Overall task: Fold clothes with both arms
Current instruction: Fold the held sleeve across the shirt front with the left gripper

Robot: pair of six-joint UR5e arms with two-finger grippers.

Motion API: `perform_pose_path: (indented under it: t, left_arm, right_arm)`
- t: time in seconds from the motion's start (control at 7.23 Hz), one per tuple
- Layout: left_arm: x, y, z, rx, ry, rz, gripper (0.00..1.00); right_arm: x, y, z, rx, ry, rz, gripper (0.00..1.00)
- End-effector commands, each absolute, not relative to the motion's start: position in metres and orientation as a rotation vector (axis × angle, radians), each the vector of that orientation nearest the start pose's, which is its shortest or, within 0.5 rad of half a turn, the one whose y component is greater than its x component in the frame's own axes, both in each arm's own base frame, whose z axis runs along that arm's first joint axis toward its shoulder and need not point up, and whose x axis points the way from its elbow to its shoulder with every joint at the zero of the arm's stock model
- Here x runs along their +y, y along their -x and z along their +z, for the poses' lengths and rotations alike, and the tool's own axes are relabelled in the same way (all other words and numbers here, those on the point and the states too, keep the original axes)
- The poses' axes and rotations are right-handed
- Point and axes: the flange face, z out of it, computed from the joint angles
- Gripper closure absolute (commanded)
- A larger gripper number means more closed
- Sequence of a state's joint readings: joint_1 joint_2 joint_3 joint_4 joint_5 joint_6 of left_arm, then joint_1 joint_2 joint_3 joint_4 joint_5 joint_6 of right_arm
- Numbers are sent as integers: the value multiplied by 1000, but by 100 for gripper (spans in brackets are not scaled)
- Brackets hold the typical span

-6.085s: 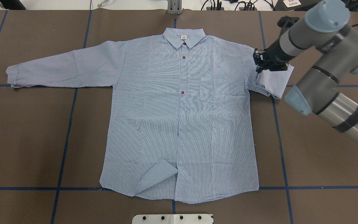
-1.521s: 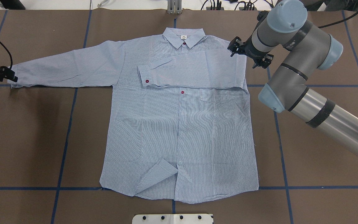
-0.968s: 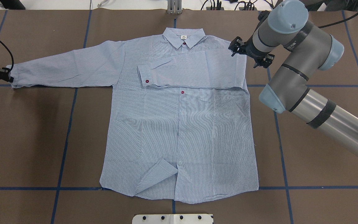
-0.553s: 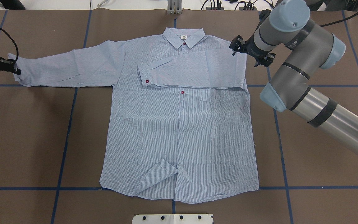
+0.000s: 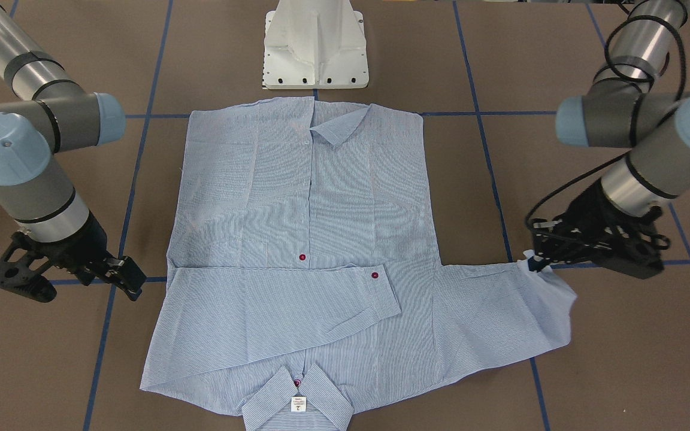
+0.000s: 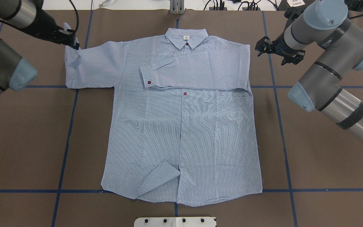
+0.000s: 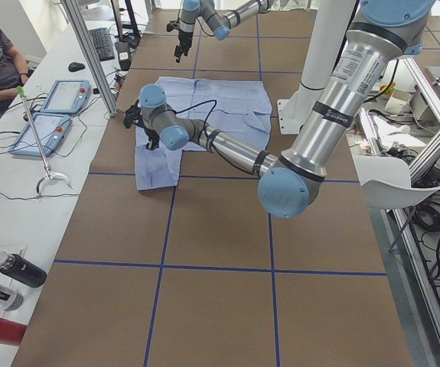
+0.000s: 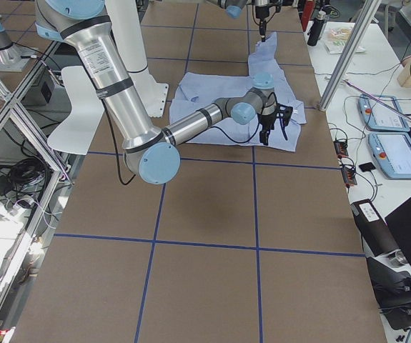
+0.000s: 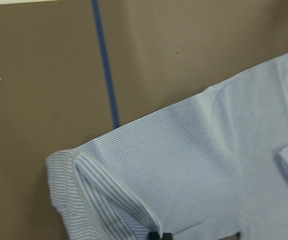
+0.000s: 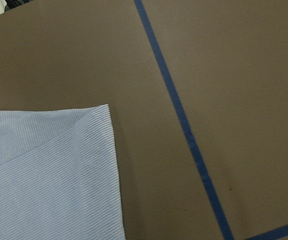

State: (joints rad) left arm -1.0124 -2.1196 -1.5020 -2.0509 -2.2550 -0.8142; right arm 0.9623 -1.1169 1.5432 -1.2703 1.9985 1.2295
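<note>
**Shirt flat on the counter, one sleeve pinched and raised**

The light blue, finely striped shirt (image 6: 181, 135) lies front-up in the middle of the brown counter (image 6: 27, 142), which is crossed by blue tape lines (image 6: 71, 119). Its collar (image 6: 186, 37), with a small white label, points away from the robot, and the hem is nearest the robot's base.

The right sleeve (image 6: 200, 71) is folded flat across the chest. Its cuff and reddish button (image 6: 149, 82) rest just past the button placket. A chest pocket (image 6: 222, 100) shows just below that fold. At the hem, a corner of the front panel (image 6: 161, 176) is turned up.

The left gripper (image 6: 72, 43) is clamped on the end of the left sleeve (image 6: 90, 66) and holds it above the counter, so the sleeve bends back on itself. The left wrist camera shows the striped cuff (image 9: 96, 192) curled over.

The right gripper (image 6: 275, 53) hangs just beside the shirt's right shoulder. Its fingers are spread apart and touch no cloth.
</note>
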Motion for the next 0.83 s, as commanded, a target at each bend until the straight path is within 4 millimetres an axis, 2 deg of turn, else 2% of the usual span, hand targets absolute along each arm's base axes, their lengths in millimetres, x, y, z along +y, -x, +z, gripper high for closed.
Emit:
perform_pose_path:
  t: [0.0, 0.14, 0.28, 0.41, 0.55, 0.69]
  left_arm:
    - [-576, -432, 206, 1132, -293, 52, 100]
    - [-567, -473, 179, 1129, -314, 42, 100]
    - [-572, -512, 136, 1149, -282, 12, 100]
    - [-574, -550, 100, 1145, -293, -24, 100]
    - [-564, -568, 87, 1146, -303, -25, 100]
    - [-558, -574, 83, 1152, -300, -22, 100]
  right_arm:
    - [-607, 234, 436, -831, -72, 344, 0]
    - [-607, 204, 456, -815, -93, 299, 0]
    - [-606, 199, 464, -807, -95, 288, 0]
    - [-607, 196, 462, -809, -99, 291, 0]
    - [-607, 196, 461, -808, -101, 293, 0]
    - [-608, 196, 460, -810, -103, 292, 0]
